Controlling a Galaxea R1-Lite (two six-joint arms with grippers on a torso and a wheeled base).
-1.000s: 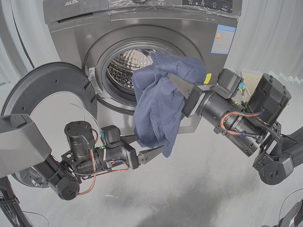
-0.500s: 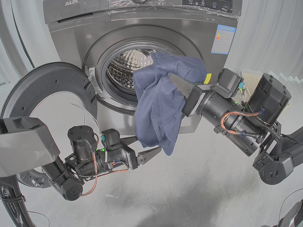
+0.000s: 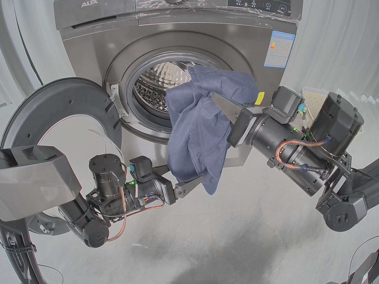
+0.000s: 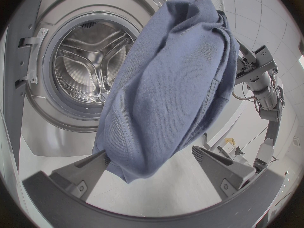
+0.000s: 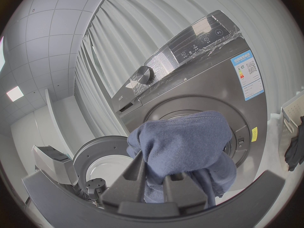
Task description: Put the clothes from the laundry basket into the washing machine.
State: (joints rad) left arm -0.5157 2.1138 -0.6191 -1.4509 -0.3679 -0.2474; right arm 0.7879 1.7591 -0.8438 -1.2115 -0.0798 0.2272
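One blue shirt (image 3: 201, 119) hangs in front of the washing machine (image 3: 118, 40) opening, outside the drum (image 4: 82, 64). Your right tool (image 5: 158, 178) is clamped on the shirt's upper bunch, just right of the opening. Your left tool (image 4: 148, 151) sits low before the machine's front. Its fingers (image 4: 221, 171) are spread wide, with the shirt's bottom hem dangling between them, not pinched. Round door (image 3: 59, 107) is swung fully open, left of the machine. White laundry basket (image 5: 293, 117) stands right of the machine, with a dark garment (image 5: 296, 152) inside.
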